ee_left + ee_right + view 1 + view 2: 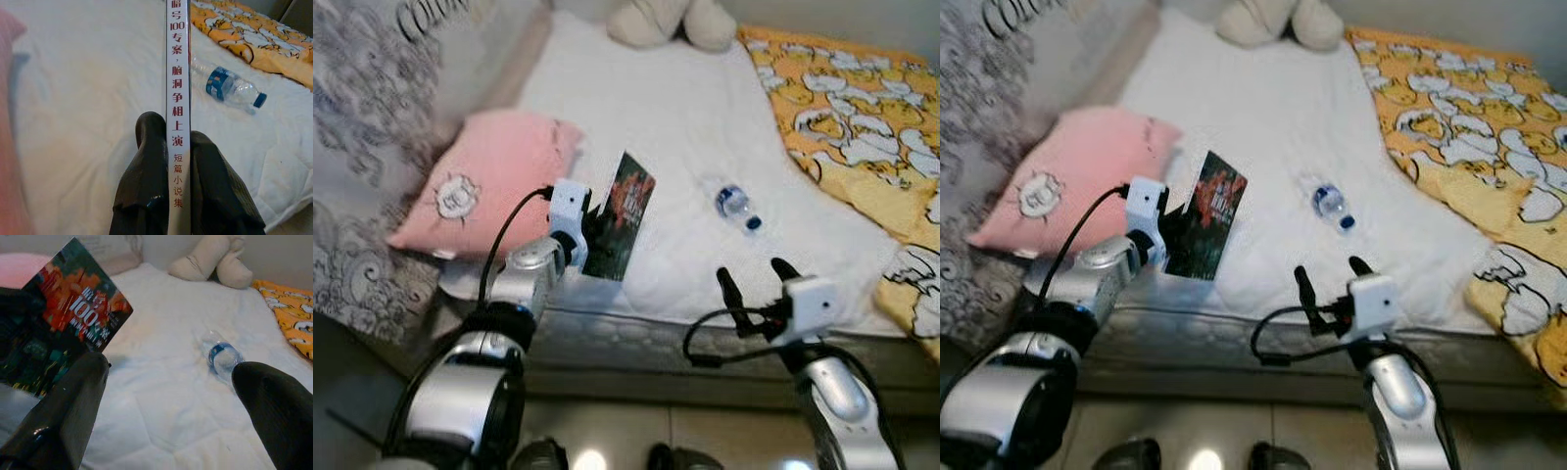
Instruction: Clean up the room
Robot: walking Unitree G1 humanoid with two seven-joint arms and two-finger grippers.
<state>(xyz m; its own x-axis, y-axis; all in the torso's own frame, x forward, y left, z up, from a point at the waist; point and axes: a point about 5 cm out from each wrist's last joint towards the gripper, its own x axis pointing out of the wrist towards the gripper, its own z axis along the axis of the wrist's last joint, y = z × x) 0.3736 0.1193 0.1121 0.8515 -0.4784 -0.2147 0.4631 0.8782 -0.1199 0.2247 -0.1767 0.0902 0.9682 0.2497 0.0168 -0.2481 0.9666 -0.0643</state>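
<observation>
Book (621, 215) clamped upright in the left end effector (178, 161), lifted just above the white bed (685, 127) beside the pink pillow (489, 181). Right end effector (754, 279) spread wide, aimed at the water bottle (736, 207) lying nearby. Next, probably: carrying the book off, then closing on that bottle.

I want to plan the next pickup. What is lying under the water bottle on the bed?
The water bottle lies on its side directly on the white bedsheet, beside the yellow blanket. Nothing else shows beneath it; the patch of sheet it covers is hidden.
</observation>
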